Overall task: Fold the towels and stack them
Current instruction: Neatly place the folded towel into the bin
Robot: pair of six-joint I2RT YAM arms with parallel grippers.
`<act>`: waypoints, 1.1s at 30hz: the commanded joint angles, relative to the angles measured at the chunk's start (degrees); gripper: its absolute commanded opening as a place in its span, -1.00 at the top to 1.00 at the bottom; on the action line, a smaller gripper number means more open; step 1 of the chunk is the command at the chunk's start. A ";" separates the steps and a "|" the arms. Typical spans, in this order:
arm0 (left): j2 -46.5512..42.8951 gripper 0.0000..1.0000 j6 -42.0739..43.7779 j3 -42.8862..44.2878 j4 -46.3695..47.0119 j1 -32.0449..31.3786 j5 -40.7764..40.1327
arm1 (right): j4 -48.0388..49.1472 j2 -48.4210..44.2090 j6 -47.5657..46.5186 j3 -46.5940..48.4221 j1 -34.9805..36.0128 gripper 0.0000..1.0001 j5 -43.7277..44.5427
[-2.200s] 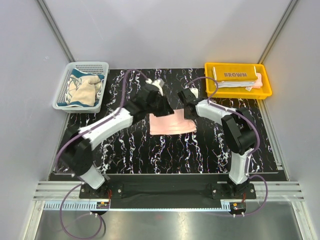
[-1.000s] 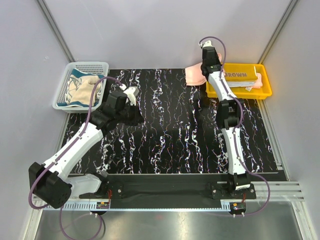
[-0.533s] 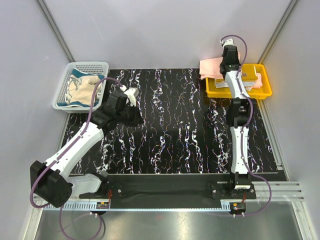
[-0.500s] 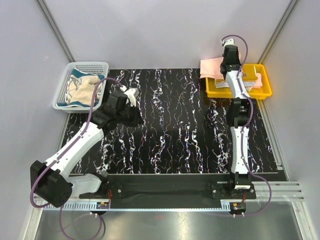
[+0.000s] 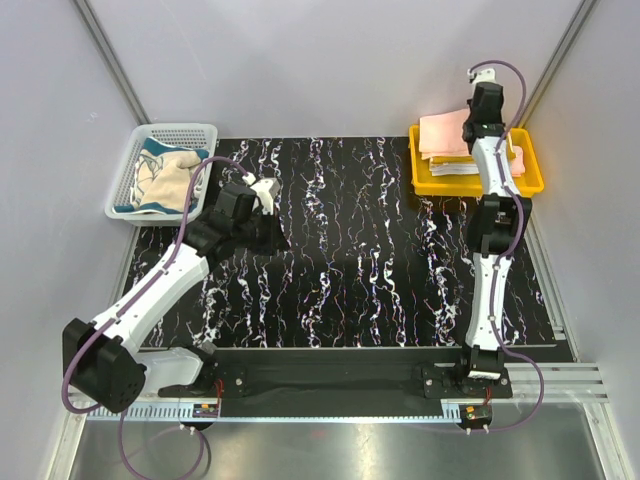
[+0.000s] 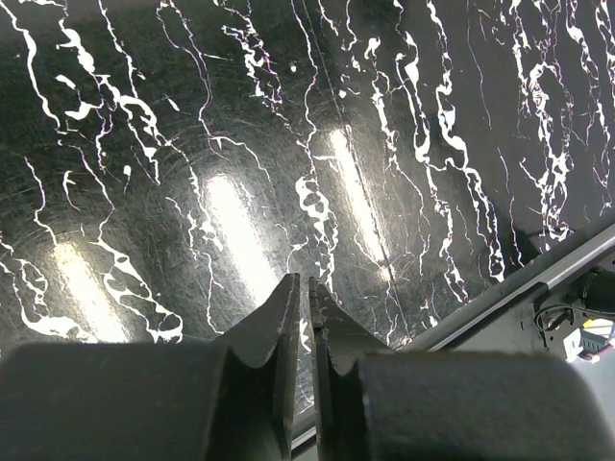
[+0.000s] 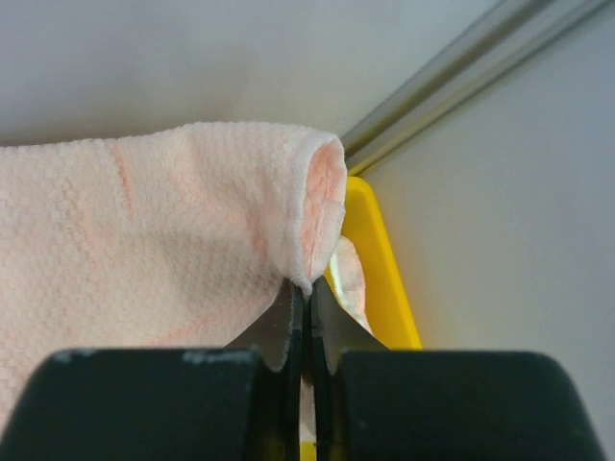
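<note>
Right wrist view: right gripper [image 7: 307, 298] pinching folded edge of pink towel [image 7: 173, 221], jaws clamping tight on cloth. Towel spreading left of jaws, yellow tray [image 7: 380, 279] rim sitting just right. Left gripper [image 6: 300, 307] hanging over table [image 6: 240, 144], jaws pressing nearly together, gripping nothing.

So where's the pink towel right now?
In the top view the pink towel is at the far right, over the yellow tray, its edge pinched in the right gripper.

The pink towel [image 7: 144, 221] is dimpled cloth; the marbled table [image 6: 192, 96] is glossy.
</note>
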 commanded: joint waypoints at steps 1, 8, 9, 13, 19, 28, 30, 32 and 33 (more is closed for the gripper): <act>0.20 0.76 0.23 -0.35 2.47 0.35 2.04 | 2.66 -5.36 2.44 -0.55 -2.07 0.99 -1.93; 0.73 0.76 0.05 -0.44 2.74 0.52 3.00 | 1.96 -4.93 7.61 -3.89 -4.54 0.40 -5.19; 0.82 0.76 -0.03 -0.36 2.74 0.61 3.09 | 2.04 -4.75 7.89 -4.50 -4.62 -0.10 -5.28; 0.64 0.76 -0.12 -0.71 3.00 0.52 3.09 | 0.13 -3.43 10.17 -2.23 -4.71 -1.00 -3.52; -0.50 0.76 -0.56 -0.80 3.61 0.70 2.74 | -10.69 -6.93 24.48 3.94 -3.57 -0.99 -8.60; -4.19 0.74 0.93 2.28 -0.25 0.70 -2.97 | -8.06 -36.61 38.55 -32.68 10.74 -1.00 -7.73; -5.15 0.73 1.37 2.81 -1.56 0.70 -5.60 | -6.84 -41.64 41.19 -45.07 14.60 -1.00 -8.00; -6.56 0.72 1.99 2.29 -2.18 0.70 -8.50 | -3.94 -49.72 45.23 -58.73 16.37 -0.99 -10.71; -7.09 0.71 2.07 1.76 -1.84 0.70 -9.64 | -2.54 -52.71 47.07 -63.43 17.08 -1.00 -11.60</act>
